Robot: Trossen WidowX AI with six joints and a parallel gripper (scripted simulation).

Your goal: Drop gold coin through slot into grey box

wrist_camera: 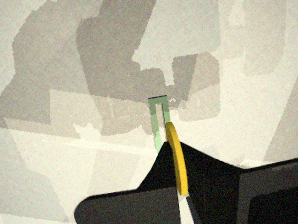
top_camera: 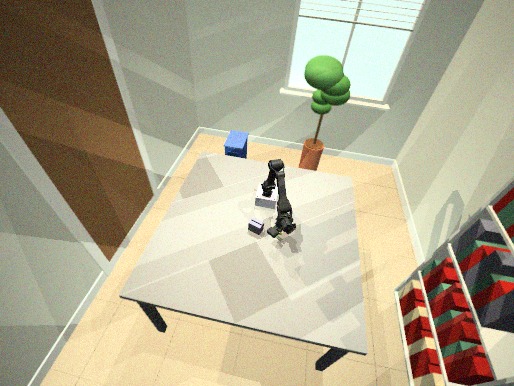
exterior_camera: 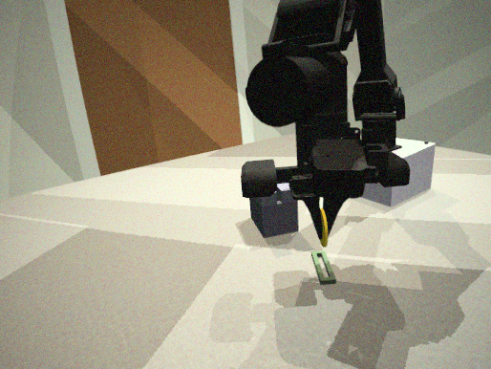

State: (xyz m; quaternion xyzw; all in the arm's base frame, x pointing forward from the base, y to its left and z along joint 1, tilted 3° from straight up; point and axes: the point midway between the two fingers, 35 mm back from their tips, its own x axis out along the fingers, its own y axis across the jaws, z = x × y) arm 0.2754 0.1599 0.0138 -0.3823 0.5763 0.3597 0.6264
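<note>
The gold coin (exterior_camera: 324, 228) (wrist_camera: 178, 162) is upright, edge-on to both close views, between the fingertips. My gripper (exterior_camera: 323, 239) (wrist_camera: 170, 146) is shut on the coin and holds it above the green holder. The green holder (exterior_camera: 329, 281) (wrist_camera: 153, 120) lies on the table with its narrow recess empty, just below the coin in the exterior view. The grey box (top_camera: 255, 227) (exterior_camera: 274, 215) stands to the left of the gripper, a little further back in the exterior view. Its slot shows as a dark line in the top view; the arm partly hides its lid in the exterior view.
The arm's pale base block (top_camera: 266, 200) (exterior_camera: 415, 169) stands on the table (top_camera: 195, 250) behind the gripper, to the right of the box in the exterior view. The arm's shadow falls around the holder. A blue bin (top_camera: 236, 142) and a potted plant (top_camera: 311, 154) stand beyond the table.
</note>
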